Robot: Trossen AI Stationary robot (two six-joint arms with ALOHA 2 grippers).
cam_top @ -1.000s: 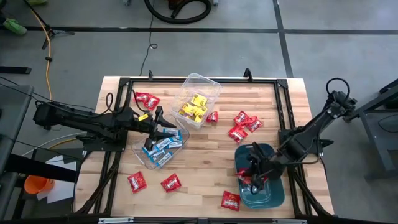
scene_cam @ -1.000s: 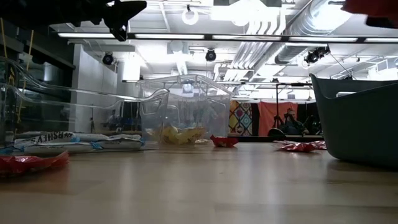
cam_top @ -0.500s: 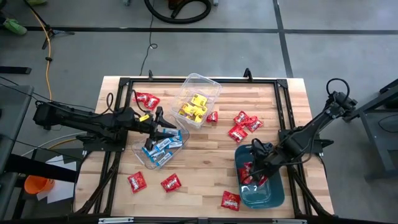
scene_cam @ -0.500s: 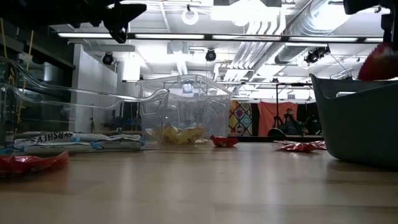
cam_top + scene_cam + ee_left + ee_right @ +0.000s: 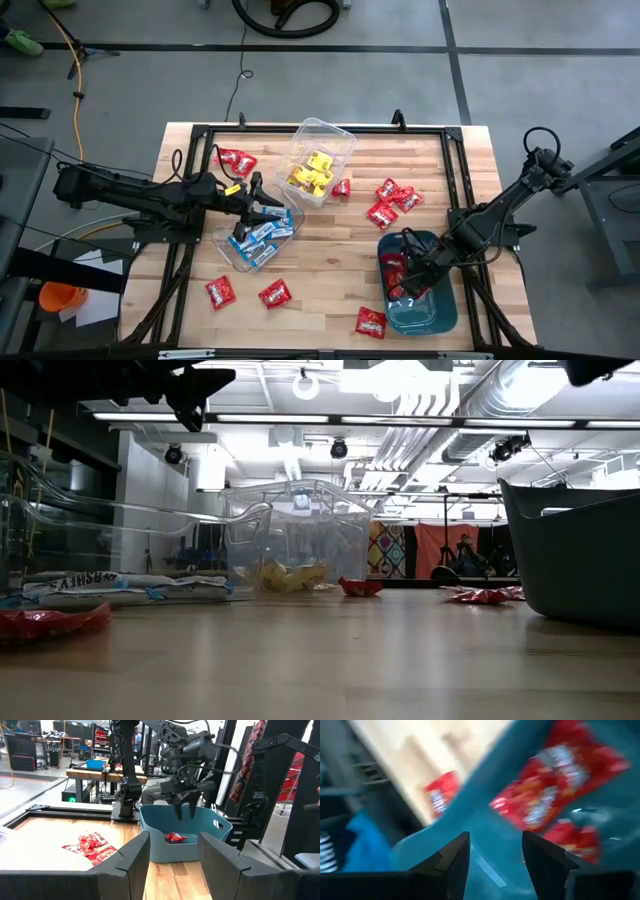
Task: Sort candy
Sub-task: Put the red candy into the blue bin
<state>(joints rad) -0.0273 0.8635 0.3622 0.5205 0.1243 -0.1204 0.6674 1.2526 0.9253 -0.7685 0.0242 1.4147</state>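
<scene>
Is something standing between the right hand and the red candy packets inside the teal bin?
Nothing visible does. The right hand hangs open just above the teal plastic bin, and the red wrapped candy packets lie directly below its fingers with no object between them.

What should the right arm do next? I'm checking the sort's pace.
Probably lift clear of the teal bin and head for a loose red candy beside it: the right gripper hangs open and empty over the bin, with red packets lying inside.
</scene>
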